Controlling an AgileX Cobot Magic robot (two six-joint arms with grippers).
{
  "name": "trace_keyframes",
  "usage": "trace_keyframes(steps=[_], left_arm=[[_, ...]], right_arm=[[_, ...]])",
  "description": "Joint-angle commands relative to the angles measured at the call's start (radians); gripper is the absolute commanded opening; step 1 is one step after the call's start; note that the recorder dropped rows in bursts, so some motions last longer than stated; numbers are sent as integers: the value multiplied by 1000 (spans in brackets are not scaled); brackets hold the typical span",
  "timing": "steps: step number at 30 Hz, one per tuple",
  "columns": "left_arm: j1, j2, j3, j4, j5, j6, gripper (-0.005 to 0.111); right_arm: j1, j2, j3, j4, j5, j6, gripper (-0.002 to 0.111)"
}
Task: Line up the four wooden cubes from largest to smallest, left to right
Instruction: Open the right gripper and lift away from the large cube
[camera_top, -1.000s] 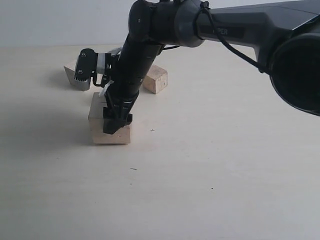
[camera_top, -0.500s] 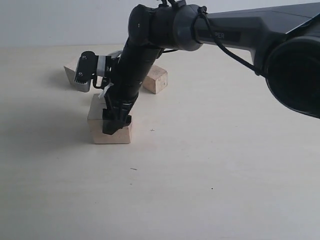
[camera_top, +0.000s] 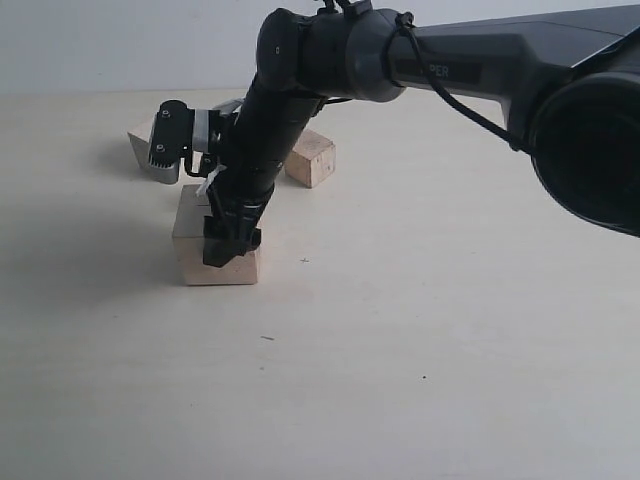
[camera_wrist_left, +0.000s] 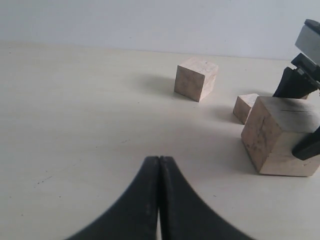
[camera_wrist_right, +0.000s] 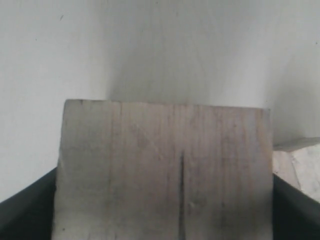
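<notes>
Pale cream bench, matt with a few dark specks, meets a plain whitish wall. A black arm carries the right gripper, jaws clamped on opposite sides of the largest cube, which sits on the bench left of centre, slit face up. A medium cube stands apart; a small cube lies near the largest. Left gripper: jaws pressed together, empty.

Far cube partly behind the right arm
</notes>
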Motion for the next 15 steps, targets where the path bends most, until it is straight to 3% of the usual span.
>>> trace_keyframes(steps=[1, 5, 15], left_arm=[[-7, -4, -1, -3, -7, -4, 0], [-7, -4, -1, -3, -7, -2, 0], [-7, -4, -1, -3, -7, -4, 0]], right_arm=[[-3, -6, -14, 22, -6, -4, 90], [-3, -6, -14, 22, -6, 10, 97], [-3, -6, -14, 23, -55, 143, 98]])
